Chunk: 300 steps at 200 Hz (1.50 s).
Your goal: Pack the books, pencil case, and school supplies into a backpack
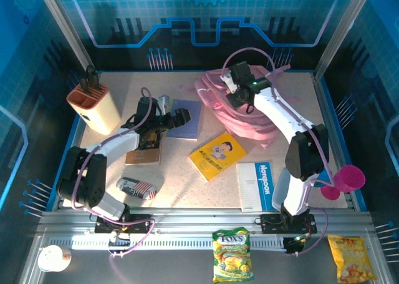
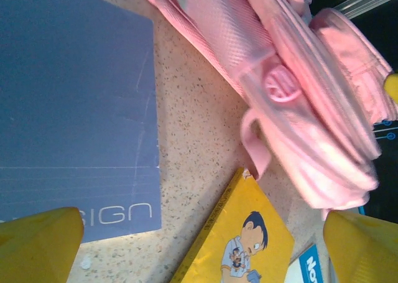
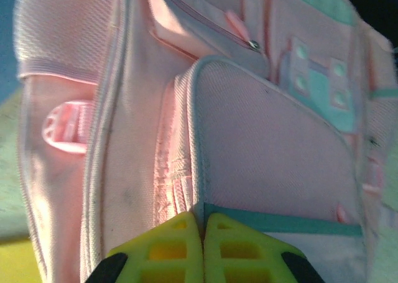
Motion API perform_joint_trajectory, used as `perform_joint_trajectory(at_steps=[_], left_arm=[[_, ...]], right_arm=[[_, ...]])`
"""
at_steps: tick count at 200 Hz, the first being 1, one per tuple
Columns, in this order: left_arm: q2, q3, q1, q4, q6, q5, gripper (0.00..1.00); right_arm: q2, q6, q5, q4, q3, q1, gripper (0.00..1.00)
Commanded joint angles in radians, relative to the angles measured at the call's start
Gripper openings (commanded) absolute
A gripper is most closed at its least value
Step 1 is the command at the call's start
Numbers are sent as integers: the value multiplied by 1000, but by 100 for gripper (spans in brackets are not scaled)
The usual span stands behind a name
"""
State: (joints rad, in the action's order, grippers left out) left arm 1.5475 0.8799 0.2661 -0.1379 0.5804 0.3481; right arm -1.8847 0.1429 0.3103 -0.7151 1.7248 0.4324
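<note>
The pink backpack (image 1: 215,103) lies at the back right of the table. My right gripper (image 1: 232,84) is down on it. In the right wrist view its yellow fingertips (image 3: 186,233) are shut, pinching the backpack (image 3: 267,146) at the teal-piped corner of a front pocket. My left gripper (image 1: 181,117) hovers open over the blue-purple book (image 1: 187,128), with nothing between its fingers. The left wrist view shows that book (image 2: 74,109), the yellow cartoon book (image 2: 242,239) and the backpack (image 2: 298,96). The yellow book (image 1: 218,155), white book (image 1: 255,185), dark book (image 1: 143,154) and pencil case (image 1: 136,187) lie on the table.
A beige holder with an orange top (image 1: 95,106) stands at the back left. A pink cup (image 1: 349,179) sits at the right edge. Two snack bags (image 1: 232,254) (image 1: 348,256) and a white cup (image 1: 51,258) lie on the near ledge beyond the rail.
</note>
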Motion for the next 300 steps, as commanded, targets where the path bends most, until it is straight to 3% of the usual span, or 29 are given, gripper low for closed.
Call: perform_joint_trajectory(at_steps=[1,19,46,61,77,120,152,217,258,300], left_arm=[[30,35,14,-27,84,12,99],[37,32,18,-16,112,-13,99],[43,10,44,-14,159,-45,99],[53,1,68,-18,192,-50,99],[70,-3,99,-37,237,-50,97],[158,37,181,-128,315,-25,95],[256,131,206,-99,319,21,93],[422,299,225,-65,319,67,93],[497,412,220,-14,275,79,93],[519,515,180,68,211,98,93]], right_arm=[[-40,-161,-132,48,64,37,1],[-40,-221,-137,65,52,33,17],[42,-294,-131,108,-54,-6,59],[113,-343,-142,154,-160,-49,71],[187,-405,-178,205,-277,-120,77],[250,-596,-386,298,-499,-391,78],[208,-643,-504,355,-561,-500,78],[130,-663,-680,439,-614,-524,69],[190,-713,-774,510,-717,-519,65],[281,-844,-867,654,-839,-451,62]])
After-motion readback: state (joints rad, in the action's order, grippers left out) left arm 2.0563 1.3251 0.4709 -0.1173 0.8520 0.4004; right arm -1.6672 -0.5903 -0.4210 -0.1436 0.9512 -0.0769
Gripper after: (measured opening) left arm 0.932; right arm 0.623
